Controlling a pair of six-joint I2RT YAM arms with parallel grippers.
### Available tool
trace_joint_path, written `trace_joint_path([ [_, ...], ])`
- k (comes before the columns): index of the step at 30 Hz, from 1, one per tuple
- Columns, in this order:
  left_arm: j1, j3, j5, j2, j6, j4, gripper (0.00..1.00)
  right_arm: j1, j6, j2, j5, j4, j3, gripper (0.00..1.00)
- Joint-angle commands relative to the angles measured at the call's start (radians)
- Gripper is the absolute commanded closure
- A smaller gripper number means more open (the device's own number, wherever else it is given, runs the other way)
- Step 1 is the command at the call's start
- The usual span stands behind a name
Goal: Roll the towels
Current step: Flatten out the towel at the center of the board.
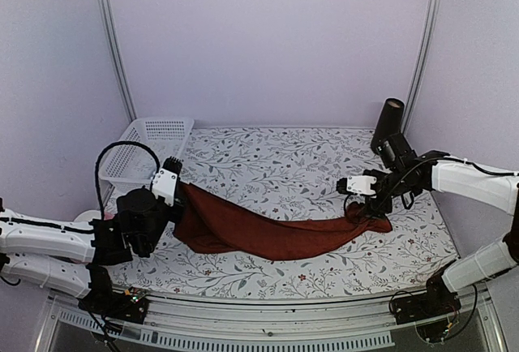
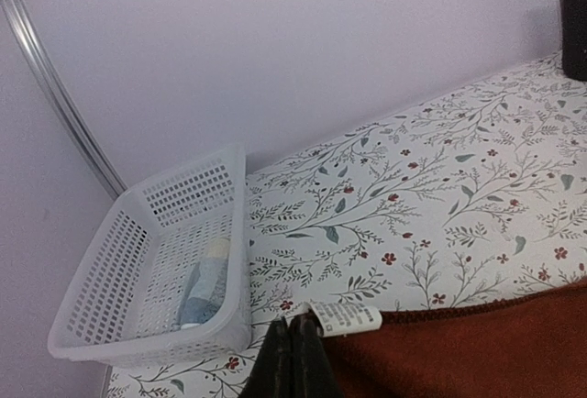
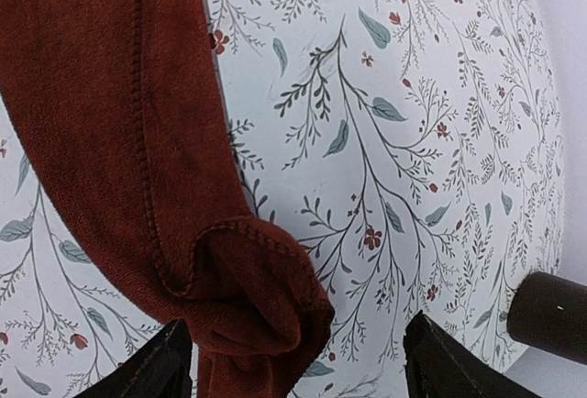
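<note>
The maroon towel [image 1: 259, 234] lies stretched in a long sagging band across the near half of the floral tablecloth [image 1: 284, 157], its two ends at the two pincers. At the far left, a white mesh basket [image 1: 154, 137] stands against the back corner, apart from the towel; through its wall the left wrist view shows a pale bluish roll [image 2: 206, 283], possibly the checked towel, though the mesh blurs it too much to be sure. Just right of the basket, the left gripper [image 1: 174, 194] has its fingers pressed together on the towel's left corner, which is gathered into a point and lifted well off the table. A white care label [image 2: 347, 317] sticks out of the hem right beside the closed fingertips. From there the cloth widens, dips toward the front edge of the table, and narrows again as it runs rightward. Its right end sits crumpled in a small folded lump directly between the fingers of the right gripper [image 1: 369, 212], whose jaws stand wide apart on either side of the lump without pinching it. Beyond this pincer, near the back right corner, a black cylinder [image 1: 389, 121] stands clear of the towel.
</note>
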Motion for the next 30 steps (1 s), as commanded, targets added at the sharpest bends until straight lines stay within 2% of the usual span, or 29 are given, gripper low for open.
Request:
trace_joint_path([
  [1, 0.017, -0.018, 0.03, -0.011, -0.016, 0.031, 1.0, -0.045, -0.027, 0.104, -0.106, -0.051, 0.123, 0.2],
  [5, 0.019, -0.018, 0.046, -0.002, -0.019, 0.032, 1.0, -0.05, -0.024, 0.188, -0.105, -0.062, 0.154, 0.22],
  [11, 0.019, -0.015, 0.057, 0.007, -0.018, 0.031, 1.0, -0.057, 0.007, 0.251, -0.123, -0.094, 0.17, 0.4],
  [16, 0.019, -0.016, 0.07, 0.007, -0.018, 0.031, 1.0, -0.059, 0.007, 0.266, -0.128, -0.1, 0.152, 0.73],
  [26, 0.019, -0.01, 0.074, 0.023, -0.019, 0.031, 1.0, -0.063, 0.019, 0.241, -0.155, -0.097, 0.159, 0.76],
  [28, 0.02, -0.009, 0.074, 0.028, -0.017, 0.031, 1.0, -0.062, 0.017, 0.237, -0.156, -0.098, 0.156, 0.79],
  [30, 0.02, -0.009, 0.073, 0.031, -0.016, 0.031, 1.0, -0.064, 0.017, 0.237, -0.155, -0.099, 0.155, 0.92],
])
